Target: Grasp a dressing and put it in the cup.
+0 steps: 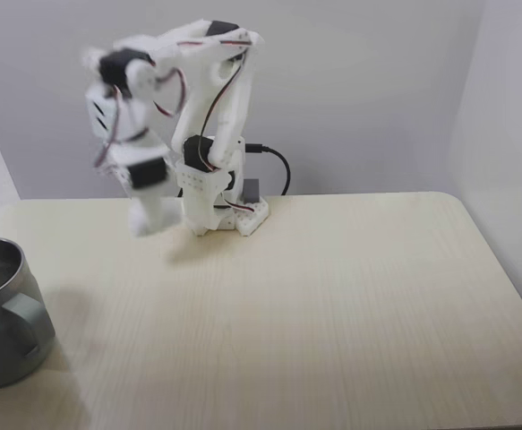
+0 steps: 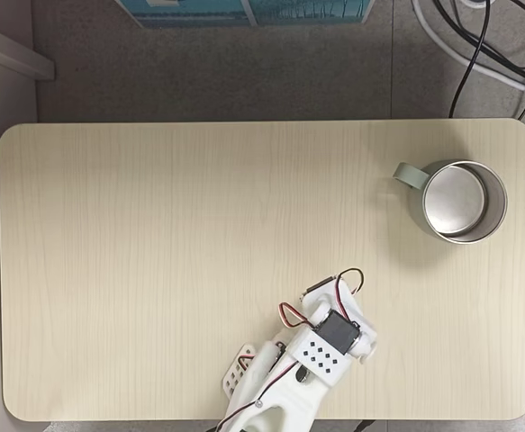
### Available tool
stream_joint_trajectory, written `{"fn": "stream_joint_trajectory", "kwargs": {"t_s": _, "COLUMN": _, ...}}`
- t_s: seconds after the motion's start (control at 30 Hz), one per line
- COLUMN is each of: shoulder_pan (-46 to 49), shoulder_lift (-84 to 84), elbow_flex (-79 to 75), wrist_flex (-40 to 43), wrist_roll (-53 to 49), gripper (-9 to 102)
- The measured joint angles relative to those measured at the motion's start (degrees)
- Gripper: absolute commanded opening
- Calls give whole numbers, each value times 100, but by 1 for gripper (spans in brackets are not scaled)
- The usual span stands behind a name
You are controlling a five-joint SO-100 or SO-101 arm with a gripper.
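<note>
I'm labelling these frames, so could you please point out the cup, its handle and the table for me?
cup (image 2: 494, 219): a fixed view, right side of its rim.
handle (image 2: 408, 175): same view, on the loop left of the cup.
table (image 2: 154, 270): same view, bare wood.

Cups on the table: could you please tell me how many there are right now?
1. The cup stands near the table's right edge in the top-down fixed view, handle pointing left; in the other fixed view it sits at the lower left.
</note>
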Motion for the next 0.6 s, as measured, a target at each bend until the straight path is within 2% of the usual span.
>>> {"fn": "stream_joint_trajectory", "kwargs": {"t_s": 0.23, "shoulder_pan": 114, "shoulder_lift": 545, "elbow_flex": 2030, "wrist_flex": 888, "wrist_roll": -35, "gripper": 0}}
{"fn": "stream_joint_trajectory", "kwargs": {"t_s": 0.43, "shoulder_pan": 299, "shoulder_lift": 1020, "elbow_flex": 3489, "wrist_flex": 940, "wrist_roll": 18, "gripper": 0}}
{"fn": "stream_joint_trajectory", "kwargs": {"t_s": 0.6, "shoulder_pan": 475, "shoulder_lift": 1266, "elbow_flex": 4008, "wrist_flex": 940, "wrist_roll": 158, "gripper": 0}}
